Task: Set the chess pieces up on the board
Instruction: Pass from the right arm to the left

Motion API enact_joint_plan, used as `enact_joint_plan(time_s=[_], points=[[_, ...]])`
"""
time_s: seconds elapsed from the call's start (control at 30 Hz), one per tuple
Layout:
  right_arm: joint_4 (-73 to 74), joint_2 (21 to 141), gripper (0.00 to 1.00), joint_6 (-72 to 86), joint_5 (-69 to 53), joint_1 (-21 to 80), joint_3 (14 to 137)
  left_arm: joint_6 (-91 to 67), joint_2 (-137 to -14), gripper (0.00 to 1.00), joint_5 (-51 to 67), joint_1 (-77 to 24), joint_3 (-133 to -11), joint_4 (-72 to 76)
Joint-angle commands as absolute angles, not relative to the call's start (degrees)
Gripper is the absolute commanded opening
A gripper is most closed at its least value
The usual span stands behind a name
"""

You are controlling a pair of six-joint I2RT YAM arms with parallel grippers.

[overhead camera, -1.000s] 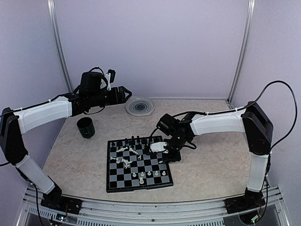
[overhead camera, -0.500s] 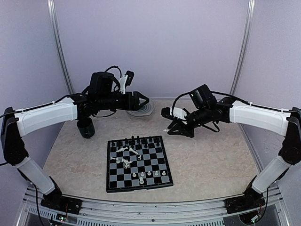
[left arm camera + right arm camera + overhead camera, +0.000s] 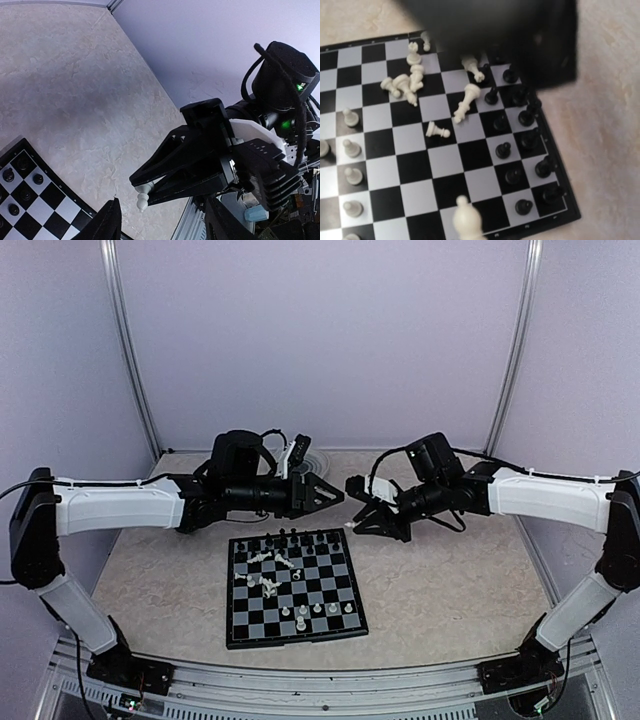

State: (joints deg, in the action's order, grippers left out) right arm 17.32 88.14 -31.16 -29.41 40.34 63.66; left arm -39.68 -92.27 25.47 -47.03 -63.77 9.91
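Your right claw (image 3: 141, 187) is clenched on a cream bishop (image 3: 142, 196), raised near the far edge of the board (image 3: 295, 638). Your left claw (image 3: 335, 493) faces it almost tip to tip, its jaws spread and nothing between them. Black chess pieces (image 3: 290, 538) line the board's far rows and cream ones (image 3: 268, 565) lie partly toppled mid-board, on a beige marbled tabletop (image 3: 450, 580) enclosed by pale lilac walls (image 3: 320, 340) and metal corner posts (image 3: 125, 340).
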Motion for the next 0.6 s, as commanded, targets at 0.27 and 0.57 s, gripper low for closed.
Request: enact_joint_plan(time_s=[0.27, 0.57], points=[[15.73, 85.16, 0.09, -29.99, -31.92, 40.33, 63.28, -42.79, -98.0, 0.5, 28.19, -48.61, -65.23, 11.4], [15.78, 85.16, 0.09, -29.89, -32.52, 40.33, 63.28, -43.67, -99.81, 0.39, 29.45, -49.37, -65.95, 12.34]])
